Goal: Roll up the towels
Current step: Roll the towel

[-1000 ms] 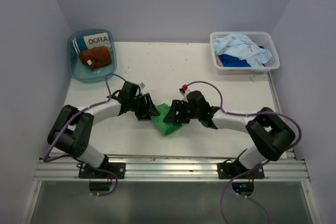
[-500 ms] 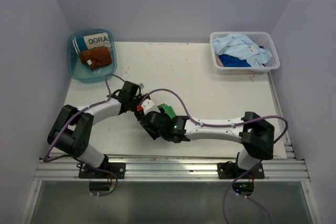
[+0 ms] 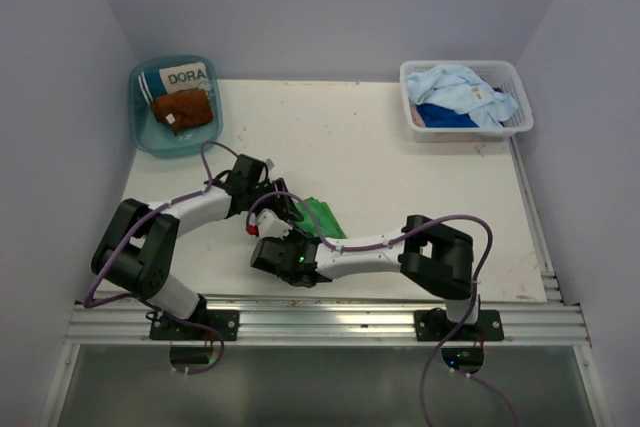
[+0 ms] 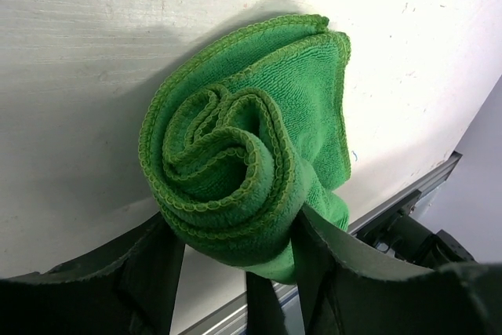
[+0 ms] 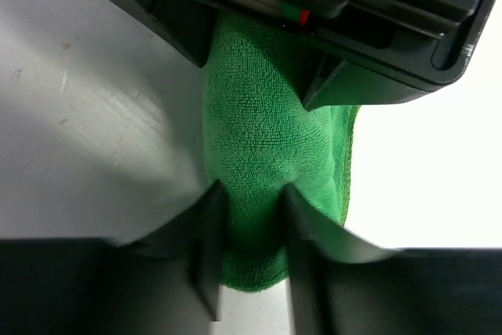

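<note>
A bright green towel is wound into a roll, its spiral end facing the left wrist camera. My left gripper is shut on the roll, one finger on each side. My right gripper presses into the other end of the same green towel, its fingers denting the cloth. From above, the green towel shows between the left gripper and the right gripper near the table's front. A rust-brown towel lies in the teal basin. Light blue and dark blue towels fill the white basket.
The teal basin at the back left also holds a white-and-teal "DORA" item. The white basket stands at the back right. The right arm stretches leftward along the table's front edge, near the metal rail.
The right arm has swung left along the front edge, come to the near end of the green towel and closed its fingers on it. The left gripper has kept its hold.
</note>
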Controlling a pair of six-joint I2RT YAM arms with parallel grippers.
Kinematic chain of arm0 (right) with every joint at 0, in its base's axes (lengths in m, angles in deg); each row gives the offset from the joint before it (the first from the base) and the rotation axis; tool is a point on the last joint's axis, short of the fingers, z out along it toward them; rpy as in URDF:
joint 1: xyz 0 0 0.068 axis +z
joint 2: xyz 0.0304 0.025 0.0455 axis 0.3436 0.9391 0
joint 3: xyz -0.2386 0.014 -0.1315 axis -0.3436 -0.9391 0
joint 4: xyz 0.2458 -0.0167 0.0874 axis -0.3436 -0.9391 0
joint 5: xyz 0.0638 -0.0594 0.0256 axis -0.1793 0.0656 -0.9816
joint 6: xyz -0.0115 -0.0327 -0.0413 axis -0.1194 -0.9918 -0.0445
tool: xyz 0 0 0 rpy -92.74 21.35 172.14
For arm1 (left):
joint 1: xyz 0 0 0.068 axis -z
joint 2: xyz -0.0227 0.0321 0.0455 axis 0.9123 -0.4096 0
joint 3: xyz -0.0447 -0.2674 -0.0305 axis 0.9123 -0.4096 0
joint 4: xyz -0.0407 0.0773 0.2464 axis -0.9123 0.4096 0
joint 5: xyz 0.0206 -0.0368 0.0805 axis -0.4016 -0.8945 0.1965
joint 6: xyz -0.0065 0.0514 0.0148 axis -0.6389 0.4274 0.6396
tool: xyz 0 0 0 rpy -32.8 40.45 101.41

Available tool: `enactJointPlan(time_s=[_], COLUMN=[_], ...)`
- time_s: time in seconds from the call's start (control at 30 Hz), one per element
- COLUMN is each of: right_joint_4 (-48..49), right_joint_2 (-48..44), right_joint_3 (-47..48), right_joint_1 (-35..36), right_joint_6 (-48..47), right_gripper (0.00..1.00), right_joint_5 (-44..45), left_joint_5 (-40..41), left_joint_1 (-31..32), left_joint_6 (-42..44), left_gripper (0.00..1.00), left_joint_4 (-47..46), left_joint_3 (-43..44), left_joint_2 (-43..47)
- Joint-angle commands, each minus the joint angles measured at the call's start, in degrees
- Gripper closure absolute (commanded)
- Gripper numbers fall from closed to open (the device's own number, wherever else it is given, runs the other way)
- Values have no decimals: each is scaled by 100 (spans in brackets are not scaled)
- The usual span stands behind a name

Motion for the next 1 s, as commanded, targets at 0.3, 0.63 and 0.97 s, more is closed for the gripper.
enactJointPlan(time_s=[0.3,0.63,0.97], right_joint_4=[1214,2268,3673], right_joint_2=[-979,-1877,-2010], right_joint_3=[-802,-1865,-2683], right_joint_1=[-652,-1732,-2559], right_joint_6=[297,1396,2750], right_gripper=[98,99,99], right_joint_5=[-1598,-3823,-5310], left_joint_5=[80,142,-245], left_joint_1=[18,-79,-79], left_joint_6=[-5,118,-119], left_gripper=[17,7,8], left_joint_4=[298,440,-132], left_joint_3=[417,567,145], left_joint_2=[174,402,323])
